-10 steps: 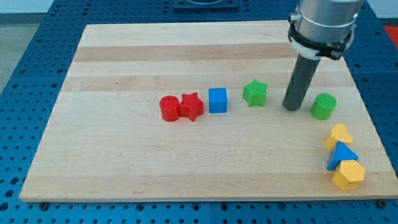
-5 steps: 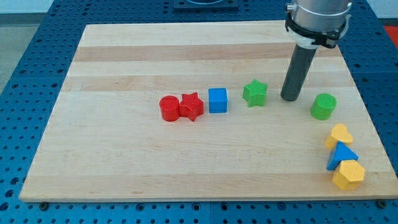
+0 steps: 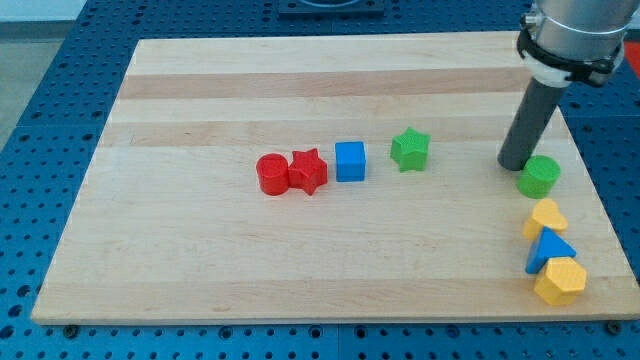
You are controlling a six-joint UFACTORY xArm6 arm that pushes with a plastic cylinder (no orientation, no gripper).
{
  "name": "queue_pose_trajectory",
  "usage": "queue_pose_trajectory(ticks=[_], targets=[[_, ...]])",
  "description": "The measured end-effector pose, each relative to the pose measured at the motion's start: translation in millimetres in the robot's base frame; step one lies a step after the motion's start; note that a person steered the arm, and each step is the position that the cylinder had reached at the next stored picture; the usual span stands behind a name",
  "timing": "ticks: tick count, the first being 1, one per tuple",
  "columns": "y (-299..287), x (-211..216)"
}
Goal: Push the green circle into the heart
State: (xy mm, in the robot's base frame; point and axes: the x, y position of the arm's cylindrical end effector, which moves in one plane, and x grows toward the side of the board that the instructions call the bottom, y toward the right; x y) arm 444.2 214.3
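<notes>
Eight blocks lie on the wooden tabletop [image 3: 200, 250]: two red, two green, two blue, two yellow. There are no jaws here, only a dark smooth rod; my tip [image 3: 514, 165] rests on the wood just at the upper left of the green circle [image 3: 539, 177], touching or nearly so, holding nothing. The circle sits near the view's right edge, just above the yellow heart [image 3: 546, 216], apart from it. Below the heart, the blue triangle [image 3: 551, 248] and yellow hexagon [image 3: 560, 280] are stacked close. Across the middle run a red circle [image 3: 270, 174], red star [image 3: 308, 171], blue cube [image 3: 350, 160] and green star [image 3: 409, 149].
</notes>
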Motion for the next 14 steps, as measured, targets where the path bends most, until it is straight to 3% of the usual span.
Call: queue_pose_trajectory(ticks=[2, 4, 6, 14], targets=[[7.0, -9.5], [38.0, 14.7], [37.7, 12.8], [-29.9, 9.5]])
